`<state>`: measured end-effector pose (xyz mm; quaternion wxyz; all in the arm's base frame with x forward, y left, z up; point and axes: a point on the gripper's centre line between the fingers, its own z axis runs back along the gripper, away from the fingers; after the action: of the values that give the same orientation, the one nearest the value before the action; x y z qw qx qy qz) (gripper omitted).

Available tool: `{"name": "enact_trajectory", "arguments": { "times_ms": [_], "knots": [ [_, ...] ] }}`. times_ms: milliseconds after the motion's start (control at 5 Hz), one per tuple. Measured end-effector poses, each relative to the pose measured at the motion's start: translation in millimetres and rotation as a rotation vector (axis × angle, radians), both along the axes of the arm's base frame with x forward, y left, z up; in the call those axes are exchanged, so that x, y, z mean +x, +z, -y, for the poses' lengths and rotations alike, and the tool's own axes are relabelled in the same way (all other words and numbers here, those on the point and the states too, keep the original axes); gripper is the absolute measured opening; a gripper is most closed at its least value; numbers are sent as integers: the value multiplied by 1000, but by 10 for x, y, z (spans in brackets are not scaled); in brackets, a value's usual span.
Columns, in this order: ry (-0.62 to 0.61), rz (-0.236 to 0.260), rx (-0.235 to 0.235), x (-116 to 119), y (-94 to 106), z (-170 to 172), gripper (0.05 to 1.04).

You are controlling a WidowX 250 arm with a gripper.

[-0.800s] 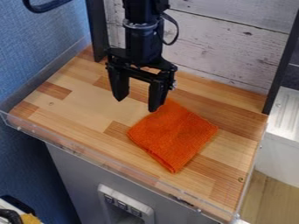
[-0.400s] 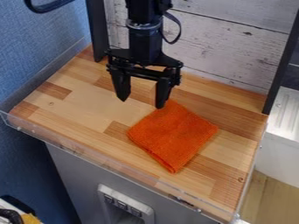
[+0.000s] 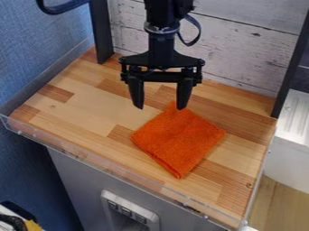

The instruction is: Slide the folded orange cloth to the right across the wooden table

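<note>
Noted black gripper (image 3: pixel 161 108) with fingers apart, near far corner of orange cloth (image 3: pixel 179 140) — folded flat, presumably to lie compact on wooden counter (image 3: pixel 91 108).

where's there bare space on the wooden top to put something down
Widest bare patch of the wooden top: between the orange cloth and blue wall. Smaller: between cloth and white unit. Crowded: the cloth's back corner, near the gripper.

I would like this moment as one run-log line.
gripper: open, empty, by cloth's upper corner | orange cloth: flat on wooden counter
</note>
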<state>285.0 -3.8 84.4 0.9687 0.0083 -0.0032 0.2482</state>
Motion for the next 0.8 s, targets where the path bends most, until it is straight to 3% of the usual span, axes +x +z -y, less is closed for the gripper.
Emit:
{"name": "enact_trajectory", "arguments": {
  "times_ms": [400, 800],
  "knots": [
    [222, 10, 5, 26, 33, 87, 999],
    [348, 1, 11, 30, 104, 153, 949]
  ]
}}
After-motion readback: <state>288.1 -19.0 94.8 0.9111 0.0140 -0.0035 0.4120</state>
